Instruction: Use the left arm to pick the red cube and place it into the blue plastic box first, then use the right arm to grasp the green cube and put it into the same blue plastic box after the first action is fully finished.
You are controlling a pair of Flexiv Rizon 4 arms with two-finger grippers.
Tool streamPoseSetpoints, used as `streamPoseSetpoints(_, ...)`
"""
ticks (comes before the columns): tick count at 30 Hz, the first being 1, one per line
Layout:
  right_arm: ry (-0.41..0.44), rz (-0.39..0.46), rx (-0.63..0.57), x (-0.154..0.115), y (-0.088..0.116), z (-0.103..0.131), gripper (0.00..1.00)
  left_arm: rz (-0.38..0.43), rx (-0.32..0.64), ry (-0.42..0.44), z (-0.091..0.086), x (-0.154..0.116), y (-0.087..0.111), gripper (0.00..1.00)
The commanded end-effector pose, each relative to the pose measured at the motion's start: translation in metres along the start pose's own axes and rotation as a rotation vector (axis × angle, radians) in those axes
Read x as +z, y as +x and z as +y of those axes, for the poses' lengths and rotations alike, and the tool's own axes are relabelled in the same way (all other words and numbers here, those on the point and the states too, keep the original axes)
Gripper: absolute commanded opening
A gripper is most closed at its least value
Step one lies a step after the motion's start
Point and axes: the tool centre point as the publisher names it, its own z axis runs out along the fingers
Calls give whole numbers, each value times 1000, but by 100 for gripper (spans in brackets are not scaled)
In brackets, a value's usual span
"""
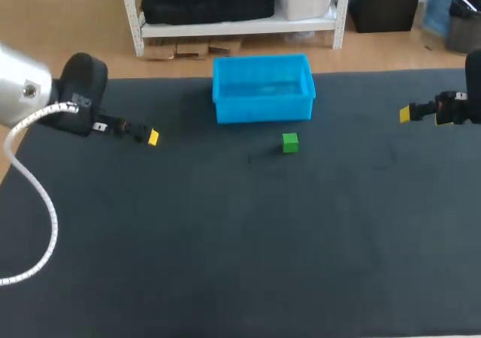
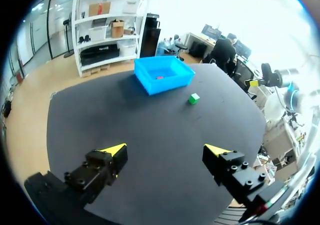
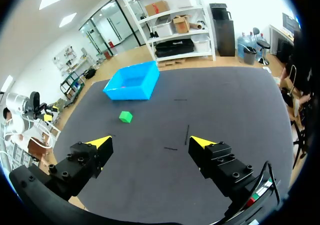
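Blue plastic box [image 1: 263,113]: stood at the far middle of the dark tabletop [image 1: 225,240].
Red cube [image 2: 160,77]: lay inside the blue plastic box.
Green cube [image 1: 290,143]: sat on the tabletop just in front of the box, not touching it.
Left tool [image 2: 166,149]: fingers apart, over the tabletop's left side.
Right tool [image 3: 151,141]: fingers apart, at the right edge.
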Motion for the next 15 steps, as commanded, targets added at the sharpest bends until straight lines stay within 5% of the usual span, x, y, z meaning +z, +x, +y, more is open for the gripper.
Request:
streamPoseSetpoints(1,1,0,0,0,0,0,100,-23,6,8,1,0,2,100)
streamPoseSetpoints(11,1,0,0,0,0,0,100,21,36,9,3,-2,5,100)
streamPoseSetpoints(15,40,74,-29,10,-15,7,100,21,36,9,3,-2,5,100)
